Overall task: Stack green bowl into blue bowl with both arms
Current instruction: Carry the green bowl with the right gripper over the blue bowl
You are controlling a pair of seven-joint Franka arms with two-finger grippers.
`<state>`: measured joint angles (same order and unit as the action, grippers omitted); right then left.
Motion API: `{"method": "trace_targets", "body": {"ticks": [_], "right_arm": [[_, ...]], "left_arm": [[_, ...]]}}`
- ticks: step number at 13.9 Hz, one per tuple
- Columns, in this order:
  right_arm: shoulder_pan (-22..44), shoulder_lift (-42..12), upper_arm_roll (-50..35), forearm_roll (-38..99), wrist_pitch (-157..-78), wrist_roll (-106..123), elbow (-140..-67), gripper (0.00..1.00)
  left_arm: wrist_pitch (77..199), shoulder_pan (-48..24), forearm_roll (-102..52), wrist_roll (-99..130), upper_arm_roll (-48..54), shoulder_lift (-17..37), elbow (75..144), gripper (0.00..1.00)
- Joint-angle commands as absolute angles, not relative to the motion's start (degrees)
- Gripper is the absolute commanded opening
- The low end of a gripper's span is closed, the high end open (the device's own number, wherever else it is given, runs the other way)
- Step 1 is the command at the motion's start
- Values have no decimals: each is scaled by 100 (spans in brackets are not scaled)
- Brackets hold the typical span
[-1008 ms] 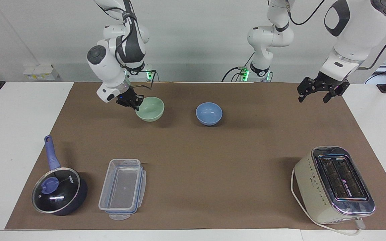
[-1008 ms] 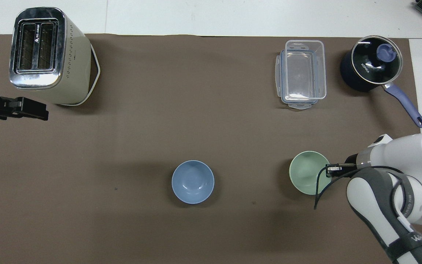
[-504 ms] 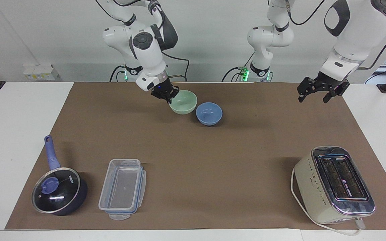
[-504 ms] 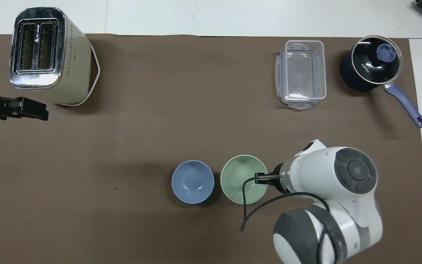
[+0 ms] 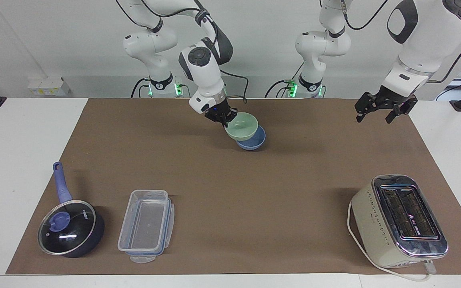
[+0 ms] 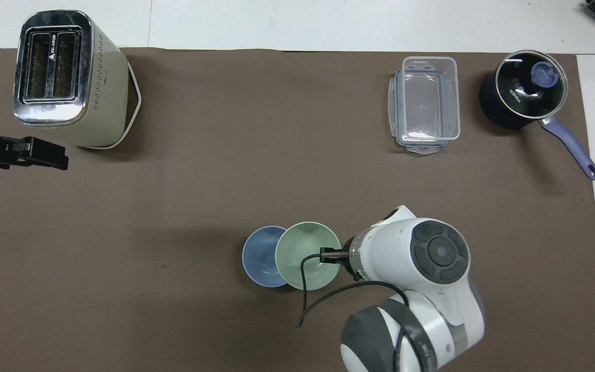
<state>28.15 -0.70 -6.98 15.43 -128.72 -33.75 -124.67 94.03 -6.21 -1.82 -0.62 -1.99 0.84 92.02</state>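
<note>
Green bowl (image 5: 241,125), mouth up, held by right gripper (image 5: 223,117) over blue bowl (image 5: 254,142).

The green bowl (image 5: 241,126) covers the part of the blue bowl (image 5: 254,141) toward the right arm's end of the desk (image 5: 22,132), leaving only a crescent of blue in the facing view. In the overhead view the right gripper shows beside the right arm's white wrist, and whether its fingers press the green bowl's rim cannot be made out in the facing view. The left gripper (image 5: 379,109) is cut off at the overhead picture's edge; its fingers and most of its dark body show. Both arms' upper links run out of the facing picture's top.
</note>
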Motion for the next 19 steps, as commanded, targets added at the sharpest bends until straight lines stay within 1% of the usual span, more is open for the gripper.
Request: {"method": "trace_targets", "body": {"ticks": [1,4,9,16,19], "right_arm": [[2961,-377,-694,1705,-13042,-3568,-12234,0],[2971,-422,-694,1705,-13008,-3595,-12313,0],[3208,-475,-694,1705,-13007,-3788,-12392,0],[3208,-606,-694,1696,-13069,-3788,-12410,0],[3199,-633,-686,1696,-13254,-3788,-12410,0]], "left_arm": [[9281,-527,-88,-97,-141,123,9097,100],[9281,-536,-88,-97,-141,123,9097,100],[9281,-536,-88,-97,-141,114,9097,100],[9281,-527,-88,-97,-141,123,9097,100],[9281,-527,-88,-97,-141,123,9097,100]]}}
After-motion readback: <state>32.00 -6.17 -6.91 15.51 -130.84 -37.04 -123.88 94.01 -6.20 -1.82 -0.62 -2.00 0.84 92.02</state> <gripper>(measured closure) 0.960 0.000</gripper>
